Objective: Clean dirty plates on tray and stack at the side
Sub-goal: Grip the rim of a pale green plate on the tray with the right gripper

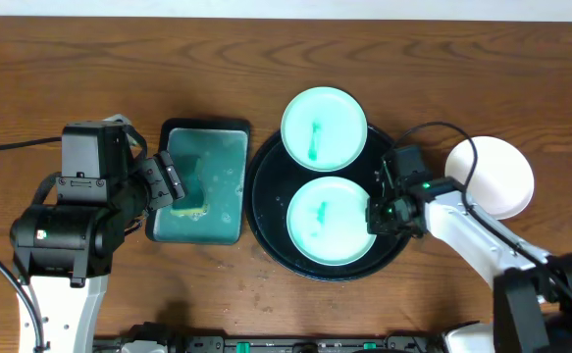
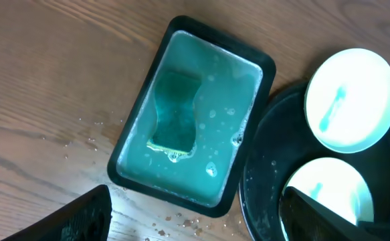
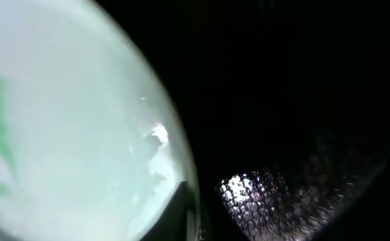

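Right end effector (image 1: pixel 375 212) touches the near plate (image 1: pixel 327 224) lying flat on the tray (image 1: pixel 264 191), grip unclear; left end effector (image 2: pixel 195 217) spread

No writing, label, brand name, number or sign can be read in any of the three views. The teal marks on the far plate (image 1: pixel 324 127) and the near plate (image 1: pixel 331 220) are plain streaks that form no letters or figures.
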{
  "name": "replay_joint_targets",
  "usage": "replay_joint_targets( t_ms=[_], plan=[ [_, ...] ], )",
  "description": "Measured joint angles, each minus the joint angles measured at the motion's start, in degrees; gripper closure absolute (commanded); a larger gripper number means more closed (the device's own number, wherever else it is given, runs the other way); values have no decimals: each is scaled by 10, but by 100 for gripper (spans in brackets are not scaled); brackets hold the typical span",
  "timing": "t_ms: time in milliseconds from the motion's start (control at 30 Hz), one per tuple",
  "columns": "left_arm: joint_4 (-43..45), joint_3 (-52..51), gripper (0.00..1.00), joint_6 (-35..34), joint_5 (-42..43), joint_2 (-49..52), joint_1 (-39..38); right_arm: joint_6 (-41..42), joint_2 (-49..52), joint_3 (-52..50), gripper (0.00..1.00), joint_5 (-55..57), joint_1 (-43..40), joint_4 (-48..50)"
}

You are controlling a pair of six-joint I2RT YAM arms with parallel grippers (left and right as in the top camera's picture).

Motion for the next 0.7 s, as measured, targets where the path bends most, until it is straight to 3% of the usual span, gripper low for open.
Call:
replay_joint_targets(
  t_ms=[200, 300, 700],
  plan=[
    [5, -5, 20, 0, 21, 18, -8, -4, -6, 6, 75, 4, 0, 13],
    [16, -30, 25, 6, 29, 55, -21, -24, -31, 16, 75, 4, 0, 8],
    [143, -86, 51, 9, -11, 353, -26, -80, -146, 47, 77, 32, 0, -51]
  ],
)
